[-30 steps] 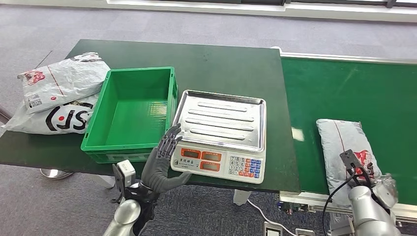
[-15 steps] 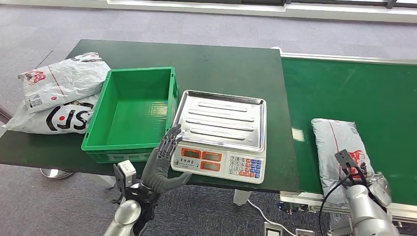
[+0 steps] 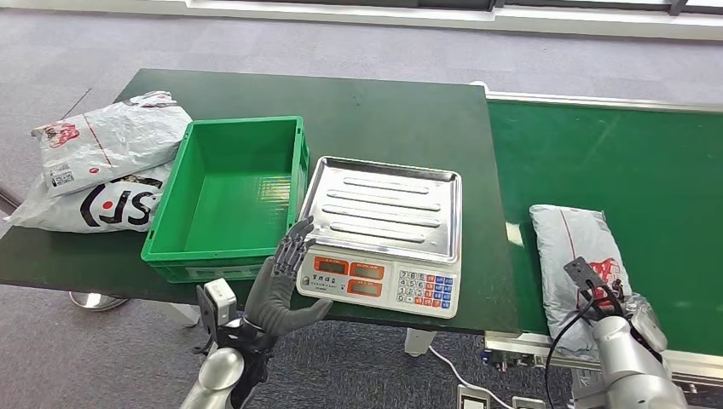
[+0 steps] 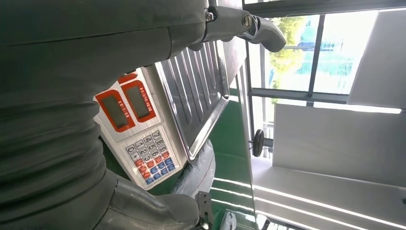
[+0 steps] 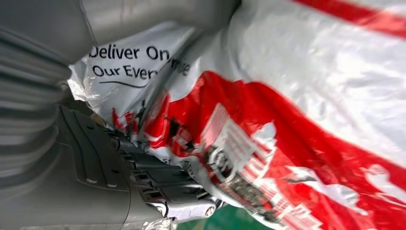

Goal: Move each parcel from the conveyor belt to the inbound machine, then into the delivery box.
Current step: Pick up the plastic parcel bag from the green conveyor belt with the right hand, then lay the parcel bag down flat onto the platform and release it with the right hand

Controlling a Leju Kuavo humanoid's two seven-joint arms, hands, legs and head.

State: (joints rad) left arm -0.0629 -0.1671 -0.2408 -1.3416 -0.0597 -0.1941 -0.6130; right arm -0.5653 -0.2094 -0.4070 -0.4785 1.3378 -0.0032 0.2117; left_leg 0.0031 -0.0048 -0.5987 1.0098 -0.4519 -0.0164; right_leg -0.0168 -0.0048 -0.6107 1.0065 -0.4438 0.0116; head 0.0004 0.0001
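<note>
Head view: dark green table (image 3: 384,111), grey carpet (image 3: 341,43).

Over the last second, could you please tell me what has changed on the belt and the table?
The grey parcel on the conveyor belt has shifted toward the scale, and the right hand, closed on the parcel's near end, has moved with it. The left hand has stayed open at the scale's front corner. The green crate and the two parcels beside it are unmoved.
</note>
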